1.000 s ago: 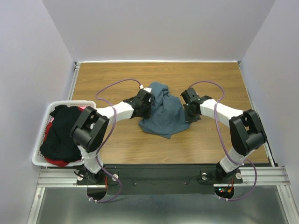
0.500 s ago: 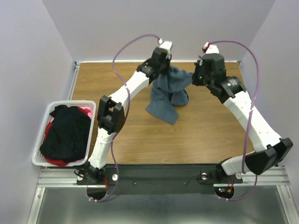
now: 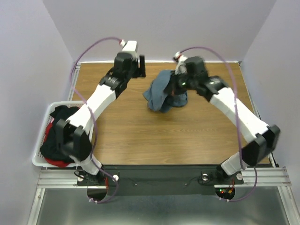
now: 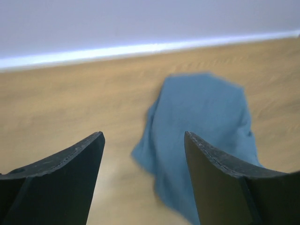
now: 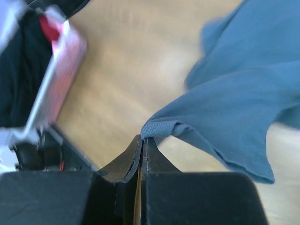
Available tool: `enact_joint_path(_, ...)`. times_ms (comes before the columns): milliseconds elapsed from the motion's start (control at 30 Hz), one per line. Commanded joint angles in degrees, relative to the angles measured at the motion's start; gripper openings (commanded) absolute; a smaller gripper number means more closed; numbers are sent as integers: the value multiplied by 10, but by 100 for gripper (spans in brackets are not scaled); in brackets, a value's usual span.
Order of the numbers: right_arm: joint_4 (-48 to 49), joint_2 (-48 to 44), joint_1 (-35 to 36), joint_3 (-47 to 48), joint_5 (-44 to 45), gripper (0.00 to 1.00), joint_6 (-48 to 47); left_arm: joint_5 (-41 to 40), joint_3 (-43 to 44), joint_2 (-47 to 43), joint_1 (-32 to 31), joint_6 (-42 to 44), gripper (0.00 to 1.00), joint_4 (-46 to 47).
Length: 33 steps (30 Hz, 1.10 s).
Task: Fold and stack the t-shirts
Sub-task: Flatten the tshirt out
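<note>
The slate blue-grey t-shirt hangs bunched from my right gripper, its lower part on the table near the back middle. In the right wrist view the gripper is shut on a folded hem of the shirt. My left gripper is open and empty, raised to the left of the shirt and apart from it. Its wrist view shows the open gripper with the shirt on the wood beyond. A black t-shirt and a red-pink one lie in the basket.
The white lattice basket stands at the table's left edge, and it also shows in the right wrist view. The back wall runs close behind both grippers. Bare wood lies between the shirt and the arm bases.
My left gripper has let go of the blue-grey shirt, opened and swung left. My right gripper still holds the shirt and has moved left with it, so it hangs from one point.
</note>
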Motion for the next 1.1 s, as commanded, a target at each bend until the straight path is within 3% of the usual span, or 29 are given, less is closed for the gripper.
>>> enact_joint_path(0,33,70,80,-44,-60,1,40,-31,-155,-118,-9,-38,81,-15)
enact_joint_path(100,61,129,122,-64,-55,2,76,-55,-312,-206,-7,-96,84,-42)
enact_joint_path(233,61,183,142,-47,-70,28,83,-75,-426,-315,-8,-169,86,-75)
enact_joint_path(300,59,174,141,-48,-15,42,82,-52,-454,-340,-11,-198,86,-78)
enact_joint_path(333,58,161,138,-49,35,53,77,-43,-473,-348,-14,-208,85,-77)
enact_joint_path(433,52,127,91,-69,75,62,71,-41,-481,-346,-100,-207,85,-56)
enact_joint_path(633,52,65,-85,-153,113,63,61,-82,-438,-229,-238,-128,84,-24)
enact_joint_path(767,52,45,-151,-204,108,63,55,-130,-415,-166,-250,-78,82,-26)
enact_joint_path(1067,61,24,-175,-256,109,69,59,-201,-376,-48,-250,26,79,-42)
